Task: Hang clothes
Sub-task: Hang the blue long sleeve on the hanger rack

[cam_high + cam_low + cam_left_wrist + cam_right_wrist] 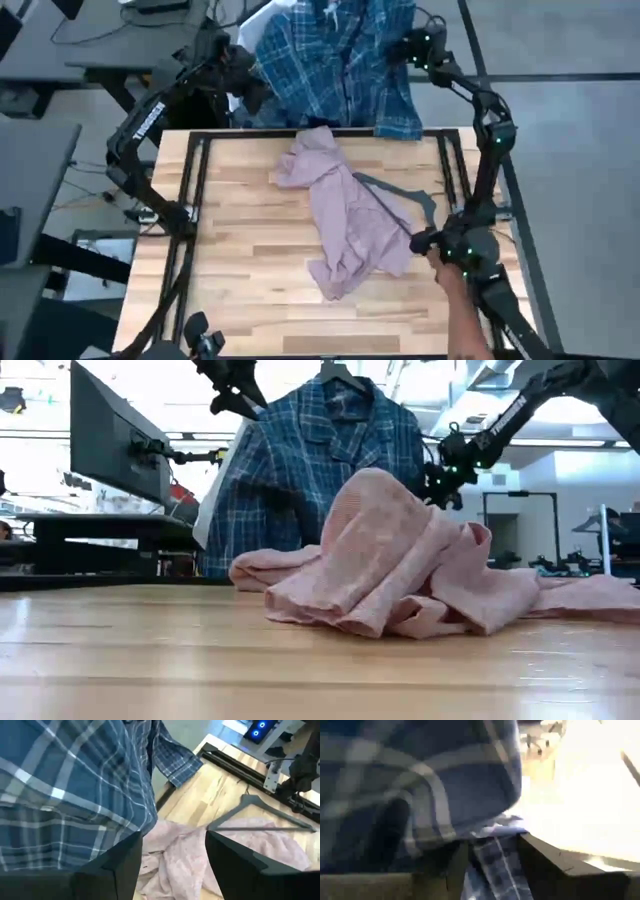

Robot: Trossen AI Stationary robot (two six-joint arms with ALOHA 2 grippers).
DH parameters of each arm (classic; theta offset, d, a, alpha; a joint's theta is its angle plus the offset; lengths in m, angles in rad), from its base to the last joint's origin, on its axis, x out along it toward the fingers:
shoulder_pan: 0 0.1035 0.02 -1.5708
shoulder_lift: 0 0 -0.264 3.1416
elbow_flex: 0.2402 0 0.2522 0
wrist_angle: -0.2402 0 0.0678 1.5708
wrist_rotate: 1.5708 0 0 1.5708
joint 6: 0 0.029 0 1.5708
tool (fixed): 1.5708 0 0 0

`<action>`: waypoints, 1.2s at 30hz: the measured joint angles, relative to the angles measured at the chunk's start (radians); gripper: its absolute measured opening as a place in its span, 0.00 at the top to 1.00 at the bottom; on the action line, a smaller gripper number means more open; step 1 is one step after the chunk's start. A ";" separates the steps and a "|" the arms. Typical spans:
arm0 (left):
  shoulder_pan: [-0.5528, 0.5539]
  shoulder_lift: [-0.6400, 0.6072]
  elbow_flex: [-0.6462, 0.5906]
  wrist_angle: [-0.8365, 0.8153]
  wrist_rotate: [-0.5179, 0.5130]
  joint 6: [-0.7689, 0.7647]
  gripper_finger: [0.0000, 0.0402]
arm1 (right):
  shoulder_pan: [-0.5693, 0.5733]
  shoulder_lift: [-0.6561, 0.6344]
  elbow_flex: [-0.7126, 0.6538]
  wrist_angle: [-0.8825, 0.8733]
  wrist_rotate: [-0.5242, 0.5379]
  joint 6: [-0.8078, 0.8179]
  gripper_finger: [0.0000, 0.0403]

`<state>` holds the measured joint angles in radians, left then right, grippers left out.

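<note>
- Beyond the table's far edge, at 12 o'clock in the overhead view, the plaid shirt (340, 60) hung on a hanger, its hem draping over the table's (240, 280) far rim.
- At about 11 o'clock the left gripper (172, 865) hovered beside that shirt's sleeve, its fingers half open with nothing between them; its wrist view looked down past them onto the pink shirt and a bare hanger.
- At about 1 o'clock the right gripper (487, 865) was pressed up against the plaid shirt's other side. Plaid cloth lay between its partly closed fingers, but they stood too far apart to pinch it.
- On the tabletop the pink shirt (345, 215) lay crumpled from the centre towards 5 o'clock, bunched in a heap in the table-level view.
- Touching the pink shirt's edge at 3 o'clock lay a dark hanger (405, 195), partly on top of the cloth and not threaded into any garment.
- White cloth (262, 25) showed behind the plaid shirt at 11 o'clock; whether it was the white shirt I could not tell.
- At 5 o'clock a person's hand (450, 285) reached in near the right arm's base.
- Judging by this, step 1, hanging the plaid shirt, looked nearly finished, with the right gripper not holding the shirt.
- The next move would call for both grippers to come down to the pink shirt, spread its collar, and work the hanger into the shoulders; the limp, heaped cloth would likely need flattening 1st.
</note>
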<state>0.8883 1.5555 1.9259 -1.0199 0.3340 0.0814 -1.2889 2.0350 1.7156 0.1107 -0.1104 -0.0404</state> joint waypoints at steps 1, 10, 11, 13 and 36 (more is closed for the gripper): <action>0.000 0.000 0.000 0.002 0.000 0.000 0.50 | -0.006 0.000 0.029 0.011 0.000 -0.029 0.60; -0.004 0.000 0.000 0.003 -0.001 -0.005 0.50 | -0.030 -0.001 0.150 -0.470 0.002 0.111 0.60; -0.005 0.000 0.000 -0.001 -0.001 -0.005 0.50 | -0.026 -0.001 0.150 -0.541 0.001 0.094 0.60; -0.007 0.000 0.000 -0.008 -0.001 -0.004 0.50 | -0.017 -0.002 0.146 -0.668 0.000 0.059 0.60; 0.047 0.003 -0.415 0.488 0.110 0.039 0.50 | 0.196 -0.167 0.144 -1.227 -0.201 0.010 0.60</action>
<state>0.9351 1.5585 1.5107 -0.5323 0.4439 0.1206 -1.0930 1.8682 1.8595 -1.1165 -0.3116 -0.0305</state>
